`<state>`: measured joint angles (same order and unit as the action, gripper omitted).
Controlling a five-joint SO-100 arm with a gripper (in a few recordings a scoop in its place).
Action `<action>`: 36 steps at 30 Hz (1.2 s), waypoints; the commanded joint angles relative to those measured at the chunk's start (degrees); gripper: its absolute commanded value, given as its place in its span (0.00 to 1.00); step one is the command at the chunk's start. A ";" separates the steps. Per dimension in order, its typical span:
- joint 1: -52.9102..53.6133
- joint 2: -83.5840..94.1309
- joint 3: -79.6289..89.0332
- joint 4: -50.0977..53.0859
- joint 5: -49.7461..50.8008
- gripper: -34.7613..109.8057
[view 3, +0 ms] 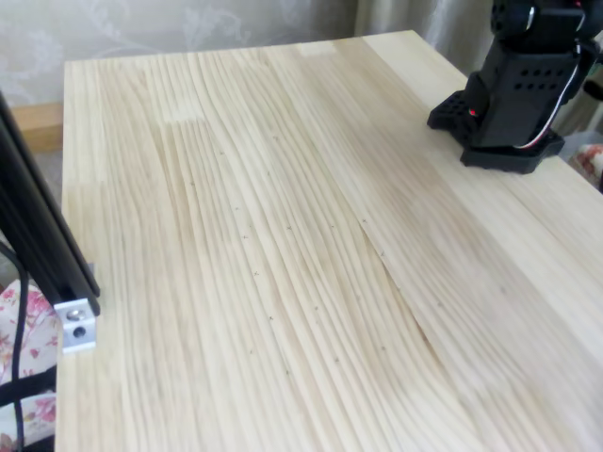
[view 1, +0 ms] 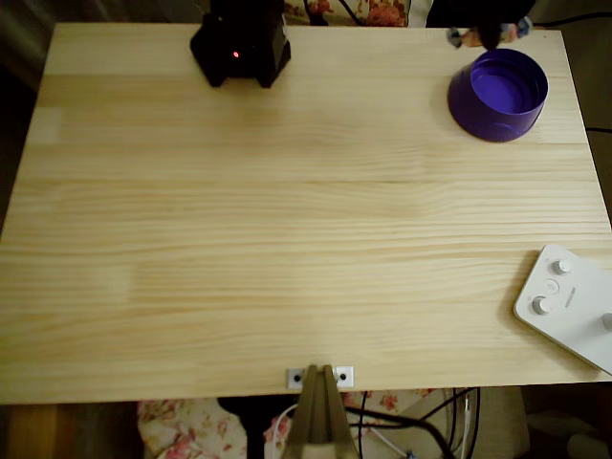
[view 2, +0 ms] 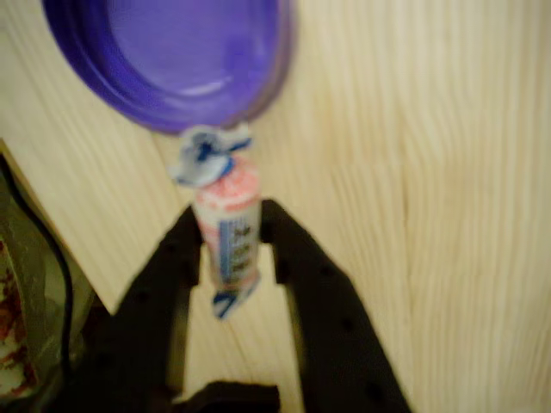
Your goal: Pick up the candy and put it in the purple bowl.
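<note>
In the wrist view my gripper (view 2: 231, 222) is shut on the candy (view 2: 228, 194), a small pinkish-white sweet with bluish twisted ends, held lengthwise between the black fingers. Its upper twisted end lies just short of the rim of the purple bowl (view 2: 172, 60), which sits at the top of that view. From overhead, the purple bowl (view 1: 497, 94) stands at the table's back right, and the gripper (view 1: 490, 33) is a dark shape just behind its far rim, at the table's back edge, with a bit of the candy (view 1: 459, 38) showing beside it.
The arm's black base (view 1: 239, 48) (view 3: 513, 94) stands at the back edge of the wooden table (view 1: 287, 239). A white button box (view 1: 569, 306) lies at the front right edge. A metal bracket (view 1: 320, 378) sits at the front edge.
</note>
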<state>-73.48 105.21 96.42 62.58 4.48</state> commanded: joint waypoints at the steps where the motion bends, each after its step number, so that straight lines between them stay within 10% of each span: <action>1: -0.62 -2.99 -11.51 -1.58 1.05 0.24; 36: -3.08 -16.08 -18.63 -7.65 5.19 0.35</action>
<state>-76.64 84.90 78.84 55.46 8.70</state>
